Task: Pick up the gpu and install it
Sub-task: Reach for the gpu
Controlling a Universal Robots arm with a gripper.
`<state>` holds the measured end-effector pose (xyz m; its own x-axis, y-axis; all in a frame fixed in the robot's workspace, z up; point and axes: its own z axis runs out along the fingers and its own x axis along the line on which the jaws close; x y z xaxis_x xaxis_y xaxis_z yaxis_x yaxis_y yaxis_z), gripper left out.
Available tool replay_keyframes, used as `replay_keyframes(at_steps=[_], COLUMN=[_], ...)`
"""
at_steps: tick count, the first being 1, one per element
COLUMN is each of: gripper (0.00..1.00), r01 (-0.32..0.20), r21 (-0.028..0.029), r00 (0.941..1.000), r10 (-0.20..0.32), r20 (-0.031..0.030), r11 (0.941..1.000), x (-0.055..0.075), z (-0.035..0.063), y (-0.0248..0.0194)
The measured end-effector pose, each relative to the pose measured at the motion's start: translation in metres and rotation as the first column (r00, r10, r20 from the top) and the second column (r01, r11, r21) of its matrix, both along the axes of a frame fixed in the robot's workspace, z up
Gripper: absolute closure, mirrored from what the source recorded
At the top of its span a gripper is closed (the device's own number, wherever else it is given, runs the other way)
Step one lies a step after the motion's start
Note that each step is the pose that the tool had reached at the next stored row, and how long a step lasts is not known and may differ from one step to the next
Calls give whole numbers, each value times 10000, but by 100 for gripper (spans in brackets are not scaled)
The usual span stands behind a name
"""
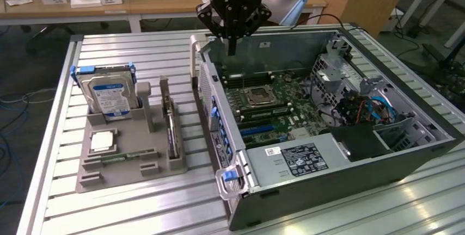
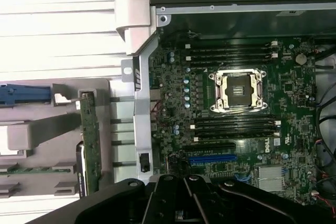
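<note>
Found gripper point(image 1: 232, 49) at upper centre of the exterior view, fingers pressed together into 1 point, aimed straight down. Hovered over the far left corner of the open PC case point(image 1: 341, 175), by its rim; could not tell contact.

Spotted gpu point(image 1: 172, 131) well apart from the gripper, at centre left of the frame. Stood on its long edge in a slot of the grey holder point(image 1: 95, 180), at the holder's right side, just beside the case's left wall. Not lifted, not installed.

Noted 1 hard drive point(image 1: 109, 96) with blue rails upright at the holder's far end. Noted 1 square processor chip point(image 1: 102, 140) lying flat in front of it, and 1 slim green memory stick point(image 1: 120, 158) standing on its long edge nearer the lower edge of the frame.

Saw motherboard point(image 1: 276, 110) flat inside the case, with processor socket point(image 1: 259, 96) near its middle and 1 blue slot point(image 1: 256, 130) below that in the frame.

Logged holder and case side by side on the slatted metal table point(image 1: 130, 213).

In the wrist view, caught the gpu as a thin greenish-brown board edge in the holder, beside the case wall.
</note>
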<state>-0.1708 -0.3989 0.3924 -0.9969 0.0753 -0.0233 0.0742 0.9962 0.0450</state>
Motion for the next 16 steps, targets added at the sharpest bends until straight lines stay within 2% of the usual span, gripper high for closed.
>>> replay_keyframes(at_steps=[16], gripper=[89], r01=[1], r21=[0], r00=[10000], r10=[-1], r20=[1], r11=[10000], x=[-228], z=[-6], y=[0])
